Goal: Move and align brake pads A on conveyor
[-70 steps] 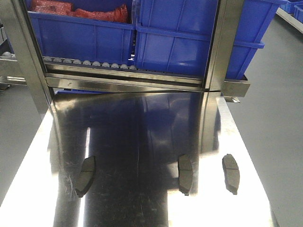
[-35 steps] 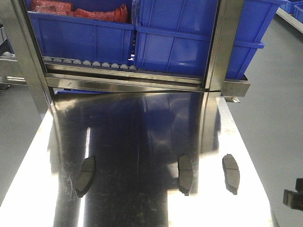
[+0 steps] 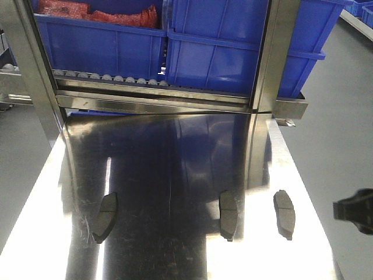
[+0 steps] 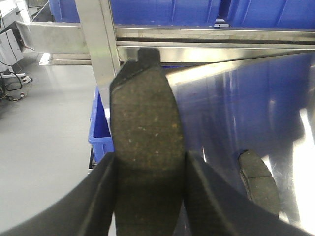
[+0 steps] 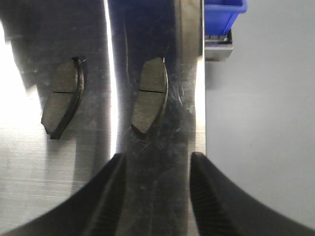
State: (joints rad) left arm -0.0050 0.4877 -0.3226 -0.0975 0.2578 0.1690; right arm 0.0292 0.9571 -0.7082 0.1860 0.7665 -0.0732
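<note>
Steel table (image 3: 175, 157): shiny, reflective, takes up most of the front view. Steel rack (image 3: 157, 102) stands at its far edge and carries blue bins (image 3: 233, 46) on a row of rollers (image 3: 105, 77); the left-side bin holds red items (image 3: 116, 14). Left hand (image 4: 150, 157): clenched on one of the brake pads A, the held pad (image 4: 142, 113), which stands up between the two fingers with its rough face to the wrist camera, above the table's left edge and the grey floor. Right hand (image 5: 157, 157): released, fingers spread, nothing between them; it hangs over the table's right edge strip. Three more pads lie flat on the table in a rough row across it, each with its long side pointing toward the rack. Left pad (image 3: 105, 217): well apart from the other two. Middle pad (image 3: 228, 214): groove across its middle visible in the right wrist view. Right pad (image 3: 284, 213): near the table's right edge, just ahead of the right hand's fingers, not touching them.
</note>
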